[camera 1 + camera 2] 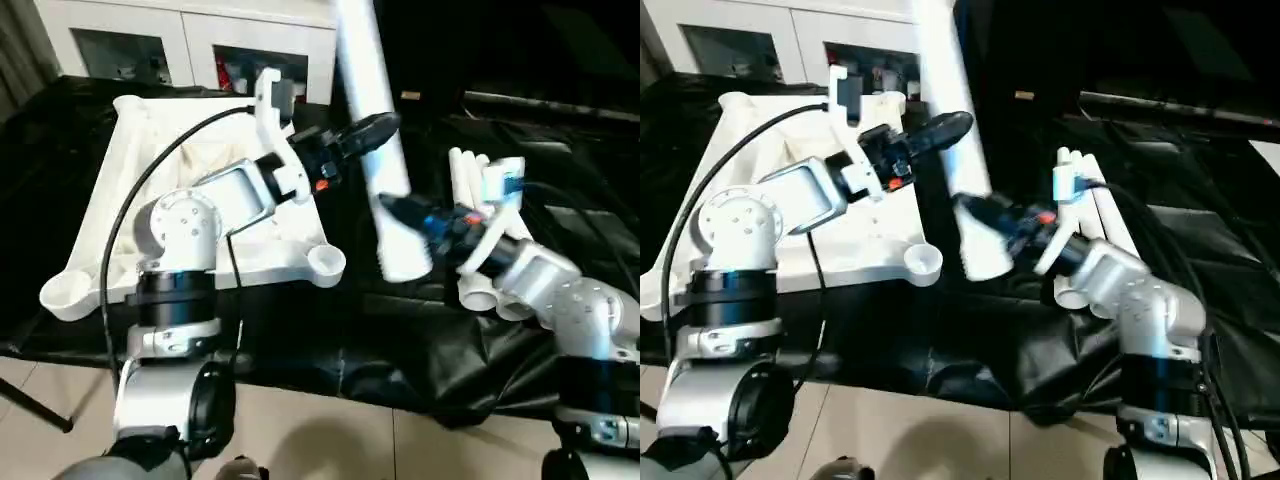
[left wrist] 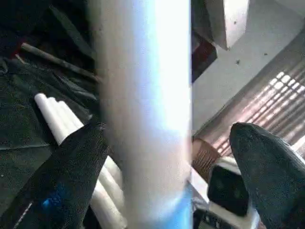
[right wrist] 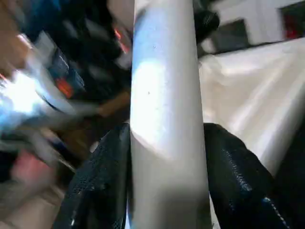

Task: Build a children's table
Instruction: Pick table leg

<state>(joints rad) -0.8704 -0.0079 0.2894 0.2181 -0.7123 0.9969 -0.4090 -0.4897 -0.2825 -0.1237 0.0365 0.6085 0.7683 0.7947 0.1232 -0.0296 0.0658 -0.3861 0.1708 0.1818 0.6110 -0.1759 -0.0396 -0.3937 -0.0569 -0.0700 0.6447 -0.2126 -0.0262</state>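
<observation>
The white table top (image 1: 105, 205) lies upside down on the left, its round corner sockets (image 1: 326, 262) facing up. One white leg (image 1: 372, 110) stands steeply tilted in the middle, flared end (image 1: 405, 255) low. My right gripper (image 1: 396, 208) is shut on that leg near its lower end, and both black fingers (image 3: 100, 183) press its sides. My left gripper (image 1: 376, 130) is open higher up, straddling the leg (image 2: 143, 114): one finger (image 2: 71, 176) lies beside it and the other stands well apart. More legs (image 1: 470, 185) lie together on the right.
A black cloth (image 1: 400, 345) covers the work surface, and its front edge drops to a tiled floor (image 1: 330, 430). A white cabinet (image 1: 190, 40) stands behind the table top. A black cable (image 1: 150, 165) loops over my left forearm.
</observation>
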